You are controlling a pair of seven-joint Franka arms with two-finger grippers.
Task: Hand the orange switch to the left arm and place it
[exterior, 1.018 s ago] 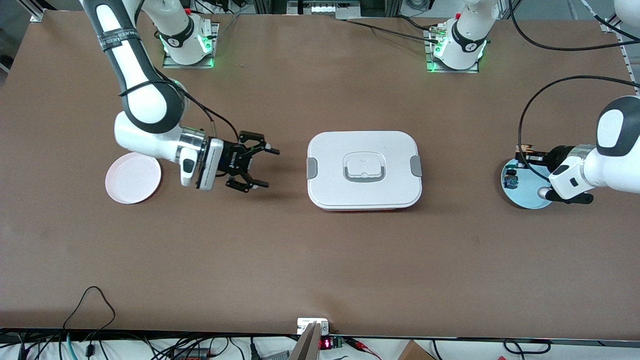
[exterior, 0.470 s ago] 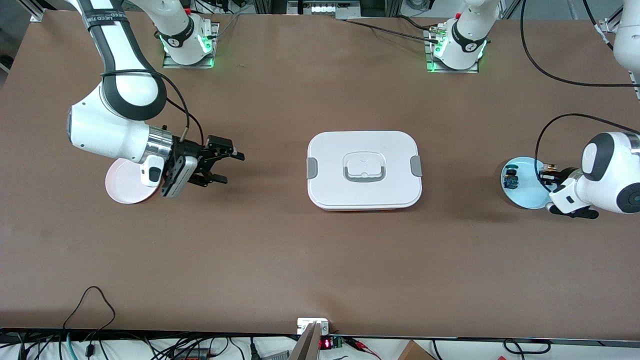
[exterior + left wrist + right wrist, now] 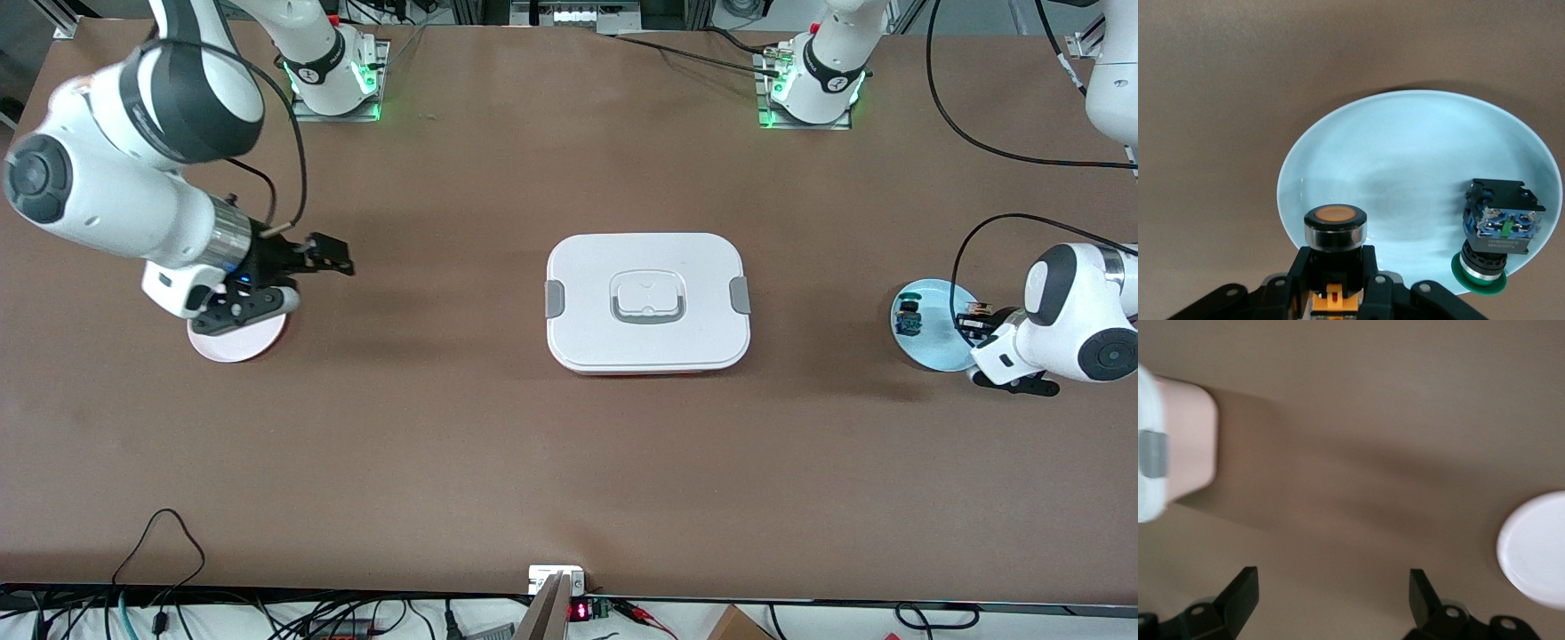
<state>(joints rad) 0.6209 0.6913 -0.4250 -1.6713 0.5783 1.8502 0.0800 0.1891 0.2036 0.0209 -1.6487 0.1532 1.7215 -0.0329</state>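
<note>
My left gripper (image 3: 1336, 257) is shut on the orange switch (image 3: 1335, 223), gripping its black body with the amber cap facing away from the wrist. It holds the switch over the edge of the pale blue plate (image 3: 1405, 153). In the front view the left gripper (image 3: 967, 322) is over that plate (image 3: 933, 348) at the left arm's end of the table. My right gripper (image 3: 302, 280) is open and empty beside the pink plate (image 3: 236, 342); its fingers (image 3: 1238, 593) stand wide apart. The white box (image 3: 647, 300) sits at the table's middle, between the arms.
A second switch with a green ring (image 3: 1495, 233) lies on the blue plate, also seen in the front view (image 3: 909, 318). The right wrist view shows the box's corner (image 3: 1178, 447) and the pink plate (image 3: 1538, 550). Cables hang along the table edge nearest the front camera.
The right arm has swung away from the box toward its own end, to the pink plate. The left gripper has drawn back across the blue plate with the orange switch.
</note>
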